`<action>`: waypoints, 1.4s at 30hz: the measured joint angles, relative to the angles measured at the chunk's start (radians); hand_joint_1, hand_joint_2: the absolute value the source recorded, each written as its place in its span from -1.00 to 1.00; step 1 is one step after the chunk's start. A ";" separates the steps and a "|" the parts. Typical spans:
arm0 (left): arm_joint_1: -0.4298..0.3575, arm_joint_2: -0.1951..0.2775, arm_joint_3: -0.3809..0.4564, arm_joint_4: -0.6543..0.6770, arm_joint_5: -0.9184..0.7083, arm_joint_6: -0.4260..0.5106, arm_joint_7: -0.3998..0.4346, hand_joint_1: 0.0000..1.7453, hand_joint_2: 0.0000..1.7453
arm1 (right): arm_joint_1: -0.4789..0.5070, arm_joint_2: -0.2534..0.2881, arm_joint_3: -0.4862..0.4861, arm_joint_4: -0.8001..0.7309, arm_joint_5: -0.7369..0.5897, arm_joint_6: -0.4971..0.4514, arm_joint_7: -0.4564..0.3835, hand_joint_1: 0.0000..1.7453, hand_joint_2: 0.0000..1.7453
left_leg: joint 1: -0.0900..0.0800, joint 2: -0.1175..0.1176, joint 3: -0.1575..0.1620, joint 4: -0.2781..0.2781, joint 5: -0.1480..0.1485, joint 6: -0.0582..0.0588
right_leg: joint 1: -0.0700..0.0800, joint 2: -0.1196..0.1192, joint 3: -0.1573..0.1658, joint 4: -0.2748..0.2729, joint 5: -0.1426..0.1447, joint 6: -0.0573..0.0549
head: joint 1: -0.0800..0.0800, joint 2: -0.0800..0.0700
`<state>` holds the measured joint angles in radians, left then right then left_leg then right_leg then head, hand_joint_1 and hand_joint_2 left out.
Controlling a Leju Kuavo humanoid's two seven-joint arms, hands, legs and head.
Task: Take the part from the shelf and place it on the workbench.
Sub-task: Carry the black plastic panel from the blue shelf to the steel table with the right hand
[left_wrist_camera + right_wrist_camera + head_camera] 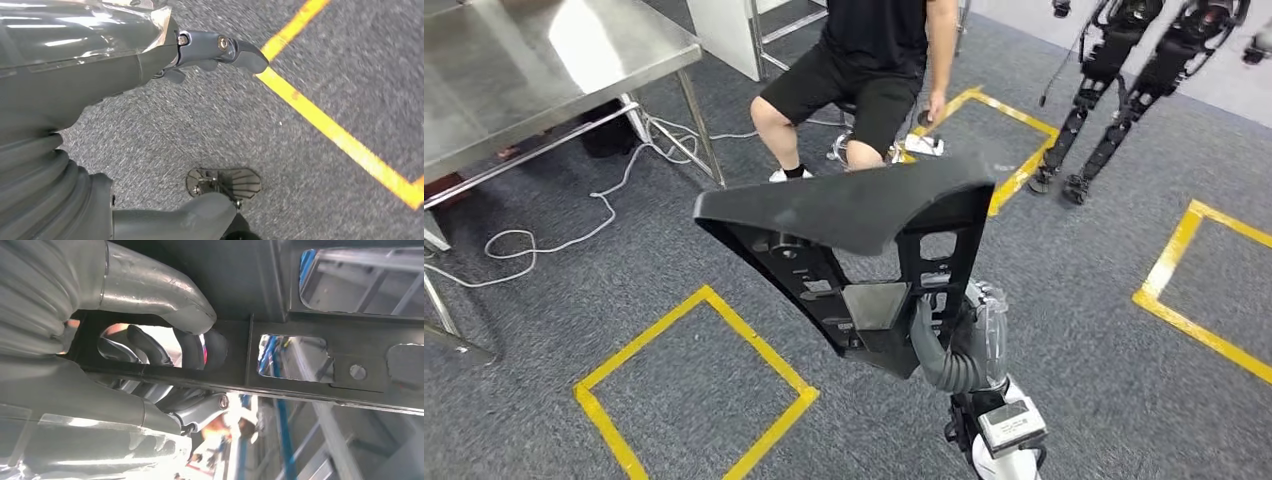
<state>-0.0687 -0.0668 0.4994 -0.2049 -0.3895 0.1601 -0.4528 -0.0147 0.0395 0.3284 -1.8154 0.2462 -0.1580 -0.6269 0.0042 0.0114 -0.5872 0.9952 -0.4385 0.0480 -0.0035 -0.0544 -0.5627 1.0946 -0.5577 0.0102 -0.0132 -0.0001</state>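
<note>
I hold a large black moulded part (pixel 854 205), a curved panel on a frame with cut-outs, up in front of me in the head view. My right hand (pixel 949 345) grips its lower frame from below. In the right wrist view the grey fingers (pixel 192 350) curl through a cut-out around a bar of the part (pixel 310 300). My left hand (pixel 100 65) hangs over the grey carpet with its fingers (pixel 220 50) and thumb (pixel 200 215) apart, holding nothing. The steel workbench (pixel 514 70) stands at the far left, some way from the part.
A person (pixel 864 60) sits on a stool straight ahead, beyond the part. White cables (pixel 614 200) trail on the carpet beside the workbench legs. Yellow tape squares (pixel 714 300) mark the floor. Another robot's legs (pixel 1124 90) stand at the far right.
</note>
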 joint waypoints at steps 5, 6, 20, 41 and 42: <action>-0.001 -0.003 0.001 0.000 -0.003 0.002 0.004 -1.00 1.00 | 0.003 -0.006 0.000 0.001 0.012 0.002 0.003 1.00 1.00 | 0.001 -0.069 0.001 0.001 0.000 0.003 | -0.010 0.050 -0.106 0.183 -0.050 0.009 | 0.006 0.000; 0.000 -0.004 0.001 0.000 -0.005 0.003 0.004 -1.00 1.00 | 0.002 -0.006 0.000 0.001 0.013 0.003 0.004 1.00 1.00 | 0.003 -0.085 0.002 0.003 -0.002 0.000 | -0.014 0.057 -0.085 0.127 -0.018 0.021 | 0.006 0.000; 0.004 -0.006 0.009 0.000 -0.018 0.009 0.000 -1.00 1.00 | -0.005 -0.009 0.001 0.012 0.014 0.002 0.007 1.00 1.00 | 0.010 -0.013 -0.160 0.299 -0.120 -0.052 | -0.017 0.006 0.008 -0.067 0.057 -0.022 | -0.007 0.000; 0.002 -0.011 0.010 0.000 -0.020 0.018 -0.002 -1.00 1.00 | -0.008 -0.017 0.003 0.034 0.003 -0.002 0.000 1.00 1.00 | -0.002 -0.135 -0.017 0.025 -0.005 -0.018 | -0.013 0.090 -0.012 -0.064 0.074 0.019 | 0.002 0.000; 0.003 -0.011 0.010 0.000 -0.020 0.018 -0.003 -1.00 1.00 | -0.008 -0.017 0.003 0.034 0.003 -0.002 -0.001 1.00 1.00 | -0.002 -0.142 -0.020 0.025 -0.004 -0.024 | -0.010 0.087 -0.011 -0.067 0.076 0.012 | 0.001 0.000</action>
<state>-0.0658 -0.0774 0.5093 -0.2049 -0.4097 0.1777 -0.4561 -0.0228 0.0228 0.3310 -1.7813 0.2491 -0.1599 -0.6276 0.0025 -0.1302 -0.6073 1.0199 -0.4421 0.0237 -0.0139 0.0321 -0.5732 1.0280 -0.4818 0.0221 -0.0117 -0.0001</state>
